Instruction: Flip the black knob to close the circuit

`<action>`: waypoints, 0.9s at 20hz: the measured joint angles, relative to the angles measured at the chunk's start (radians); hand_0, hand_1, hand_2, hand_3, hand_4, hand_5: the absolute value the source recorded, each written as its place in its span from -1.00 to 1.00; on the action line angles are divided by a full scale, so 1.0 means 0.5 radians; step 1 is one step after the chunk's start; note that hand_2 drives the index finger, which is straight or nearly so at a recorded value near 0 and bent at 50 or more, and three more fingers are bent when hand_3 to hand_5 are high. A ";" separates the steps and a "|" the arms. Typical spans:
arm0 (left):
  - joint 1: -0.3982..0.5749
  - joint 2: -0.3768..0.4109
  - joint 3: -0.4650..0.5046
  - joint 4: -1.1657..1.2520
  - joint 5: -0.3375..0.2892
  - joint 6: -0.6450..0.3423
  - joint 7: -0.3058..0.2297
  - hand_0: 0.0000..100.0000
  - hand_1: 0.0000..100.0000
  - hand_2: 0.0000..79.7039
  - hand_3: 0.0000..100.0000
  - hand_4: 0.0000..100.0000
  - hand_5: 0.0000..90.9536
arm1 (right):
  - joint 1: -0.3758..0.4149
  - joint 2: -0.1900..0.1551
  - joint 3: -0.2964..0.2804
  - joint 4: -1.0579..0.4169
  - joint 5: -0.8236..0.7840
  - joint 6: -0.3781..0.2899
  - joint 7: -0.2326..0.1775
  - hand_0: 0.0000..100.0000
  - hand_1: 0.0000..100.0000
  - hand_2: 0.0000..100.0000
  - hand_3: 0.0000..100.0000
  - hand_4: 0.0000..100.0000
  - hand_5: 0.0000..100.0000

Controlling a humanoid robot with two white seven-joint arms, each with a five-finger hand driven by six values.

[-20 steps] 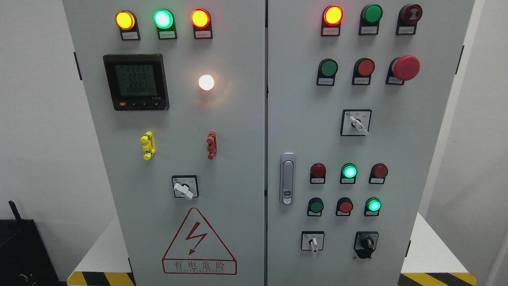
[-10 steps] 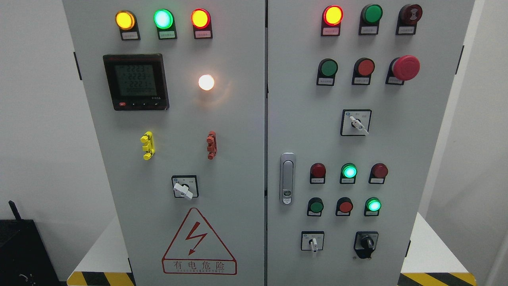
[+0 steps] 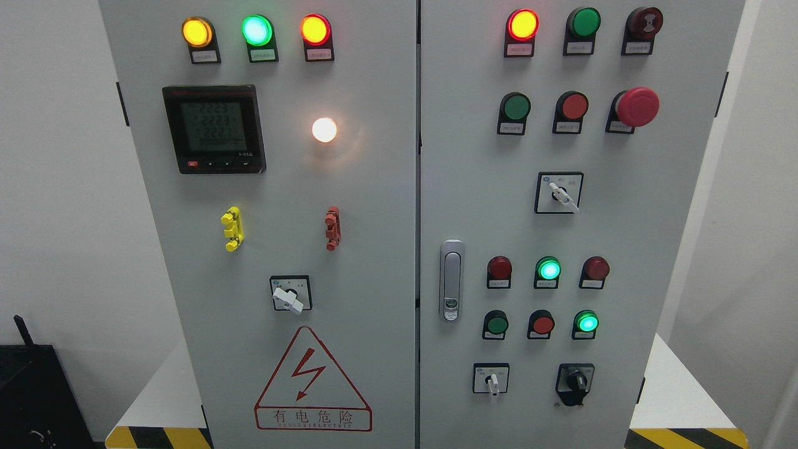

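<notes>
black knob [image 3: 575, 380] unobstructed in front, white selector [image 3: 492, 380] to its left

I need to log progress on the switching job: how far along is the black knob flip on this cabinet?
Nothing looks done yet. The black knob sits at the lower right of the right door, with no robot hand in view anywhere near it. Nothing is in hand either: neither arm shows in the head view. All of it is left: reaching in, gripping the knob and turning it. Whether its current position means open or closed cannot be read from here.
</notes>
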 measured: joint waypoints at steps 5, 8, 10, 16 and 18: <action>0.000 0.000 0.000 0.000 0.000 0.000 0.000 -1.00 -1.00 -1.00 -0.90 -0.95 -1.00 | -0.012 0.014 0.086 -0.792 -0.076 -0.021 -0.234 -1.00 -0.65 -0.34 0.19 0.18 0.18; 0.000 0.000 0.000 0.000 0.000 0.000 0.000 -1.00 -1.00 -1.00 -0.90 -0.95 -1.00 | -0.097 0.014 0.063 -1.156 0.104 -0.137 -0.333 -1.00 -0.43 0.06 0.47 0.39 0.34; 0.000 0.000 0.000 0.000 0.000 0.000 0.000 -1.00 -1.00 -1.00 -0.90 -0.95 -1.00 | -0.157 0.003 0.024 -1.349 0.280 -0.187 -0.362 -1.00 -0.36 0.20 0.59 0.43 0.44; 0.000 0.000 0.000 0.000 0.000 0.000 0.000 -1.00 -1.00 -1.00 -0.90 -0.95 -1.00 | -0.310 -0.062 -0.109 -1.764 0.904 -0.409 -0.453 -1.00 -0.33 0.61 0.94 0.51 0.62; 0.000 0.000 0.000 0.000 0.000 0.000 0.000 -1.00 -1.00 -1.00 -0.90 -0.95 -1.00 | -0.380 -0.086 -0.147 -1.857 1.134 -0.417 -0.453 -1.00 -0.43 0.69 1.00 0.56 0.66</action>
